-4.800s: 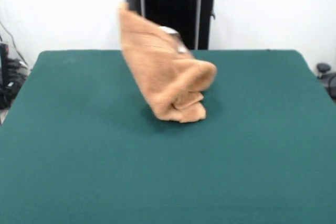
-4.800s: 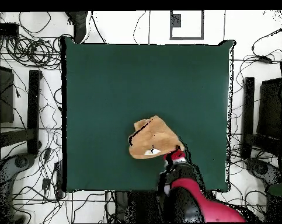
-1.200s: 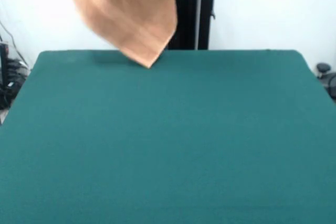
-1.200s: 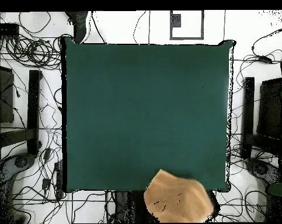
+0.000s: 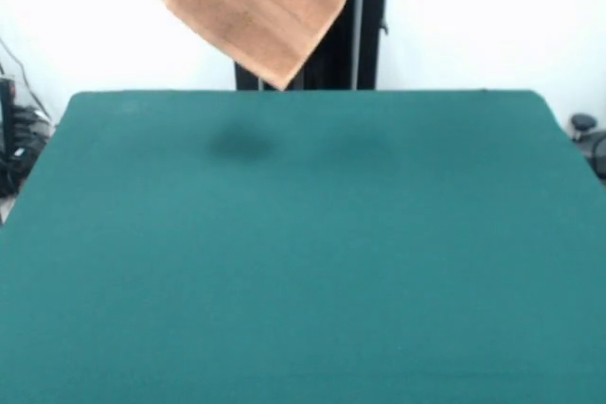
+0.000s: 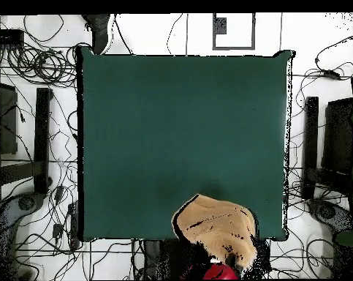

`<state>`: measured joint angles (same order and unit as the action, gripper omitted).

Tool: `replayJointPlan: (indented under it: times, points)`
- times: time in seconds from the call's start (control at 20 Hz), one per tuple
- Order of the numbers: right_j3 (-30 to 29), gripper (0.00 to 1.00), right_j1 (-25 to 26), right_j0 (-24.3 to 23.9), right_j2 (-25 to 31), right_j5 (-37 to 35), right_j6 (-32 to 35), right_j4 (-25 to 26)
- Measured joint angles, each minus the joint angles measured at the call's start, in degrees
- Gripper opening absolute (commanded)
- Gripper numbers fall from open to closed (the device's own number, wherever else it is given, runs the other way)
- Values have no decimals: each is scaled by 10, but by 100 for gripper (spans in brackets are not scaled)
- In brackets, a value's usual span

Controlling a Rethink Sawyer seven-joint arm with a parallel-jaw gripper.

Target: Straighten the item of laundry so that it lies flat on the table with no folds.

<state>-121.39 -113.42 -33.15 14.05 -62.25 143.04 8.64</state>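
Overhead, towel (image 5: 254,2) dangling clear above the table (image 5: 303,262); end effector's state unclear

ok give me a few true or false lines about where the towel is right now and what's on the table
1. The light orange-tan terry-cloth towel lies flat on the table. False: it hangs in the air above the far edge, one corner pointing down.
2. The towel has a woven band across it. True.
3. The large table with the dark green felt-like surface has nothing resting on it in the front view. True: only a faint shadow shows below the towel.
4. In the overhead view the towel sits at the table's centre. False: it is at the edge nearest the robot's base.
5. The pincer is plainly seen gripping the towel. False: the top of the towel is cut off by the picture edge, so no pincer shows.
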Motion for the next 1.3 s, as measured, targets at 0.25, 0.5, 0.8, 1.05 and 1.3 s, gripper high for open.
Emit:
replayJointPlan:
  times: [0.25, 0.5, 0.8, 1.05, 1.3]
  points:
    - [0, 0, 64, -9, 0, -15, -38, -15]
    - [-7, 0, 115, -19, -1, -49, -49, -29]
    - [-24, 0, 163, -19, -4, -97, -49, -35]
    - [-51, 0, 186, -18, -17, -112, -49, -45]
    - [-78, 0, 191, -15, -37, -32, -59, -50]
